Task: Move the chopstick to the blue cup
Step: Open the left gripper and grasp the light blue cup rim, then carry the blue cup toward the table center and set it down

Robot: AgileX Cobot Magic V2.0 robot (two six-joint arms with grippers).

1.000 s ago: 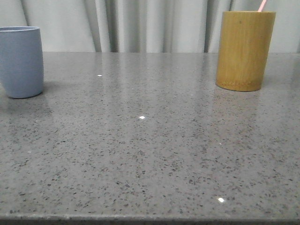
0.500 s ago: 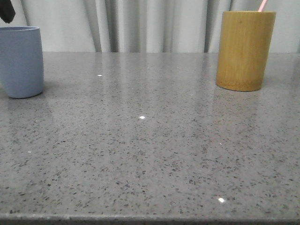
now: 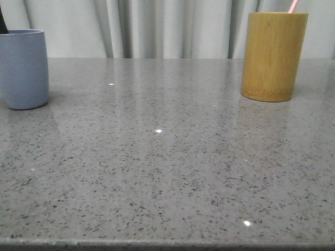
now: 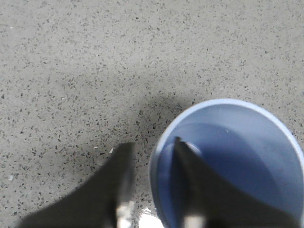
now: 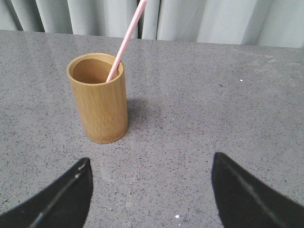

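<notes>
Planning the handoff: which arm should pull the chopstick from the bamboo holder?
Right. Its open gripper faces the bamboo holder with the chopstick standing in it. The left gripper straddles the blue cup rim, across the table.

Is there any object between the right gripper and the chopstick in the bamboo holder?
Nothing visible. The right gripper is open, with bare table up to the bamboo holder holding the chopstick.

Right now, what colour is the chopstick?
Pale pink chopstick, clearest in the right wrist view.
</notes>
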